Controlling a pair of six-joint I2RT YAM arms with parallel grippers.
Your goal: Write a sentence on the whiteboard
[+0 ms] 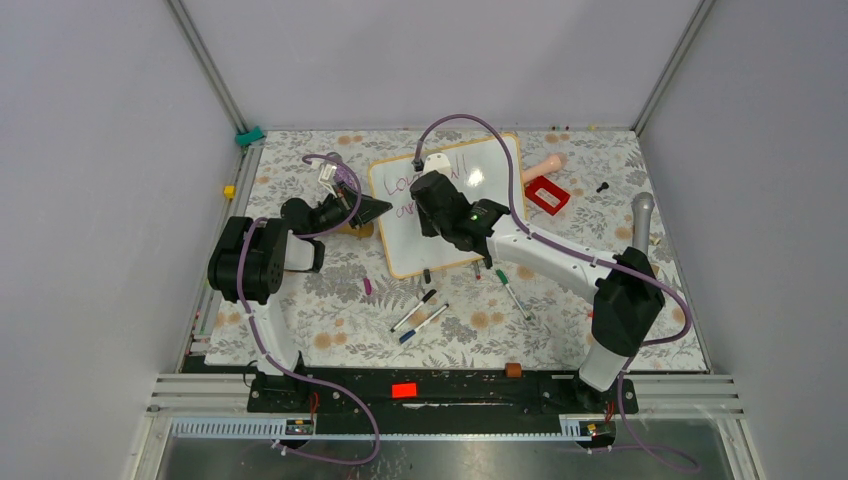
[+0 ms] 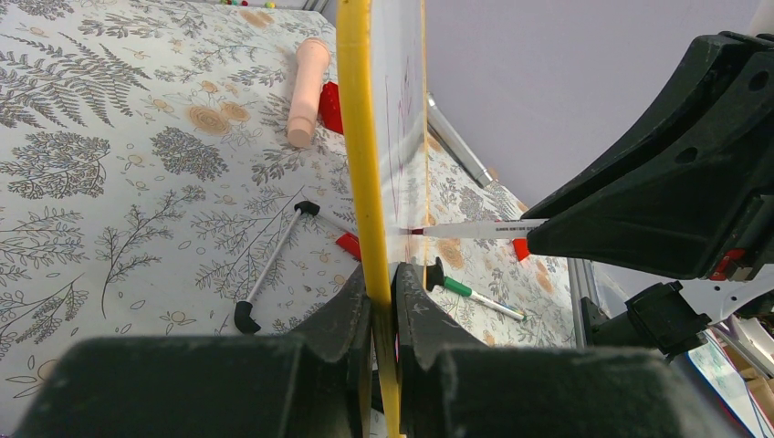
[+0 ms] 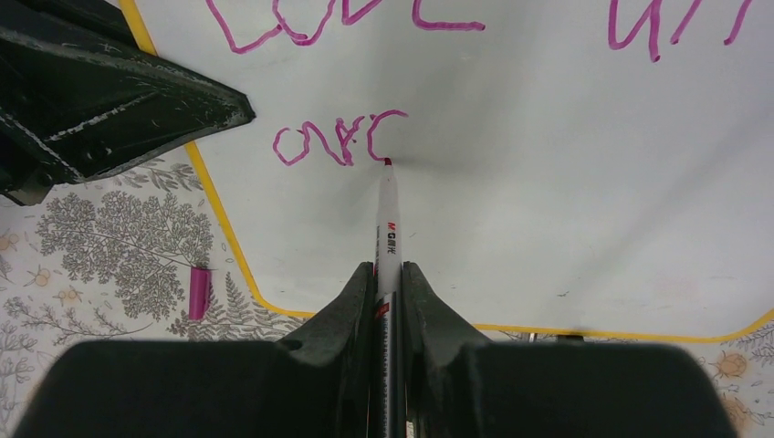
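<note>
Seen from above, the large glossy whiteboard with a thin light-orange frame (image 1: 490,195) is held askew above the floral-patterned table (image 1: 330,300). The left claw (image 1: 386,208) meets its left edge, and the right claw (image 1: 432,198) hangs over the written part.

In the left wrist view, the left claw is clamped on the board's frame, seen edge-on between its fingers. A slim white-barrelled marker (image 2: 475,228) touches the board's face with its tip.

In the right wrist view, the right claw is closed tight around the marker. The tip rests at the end of the second line of the purplish-pink handwritten sentence (image 3: 315,144), below "Love". A small pink cap (image 3: 199,292) lies on the table just beside the frame.
</note>
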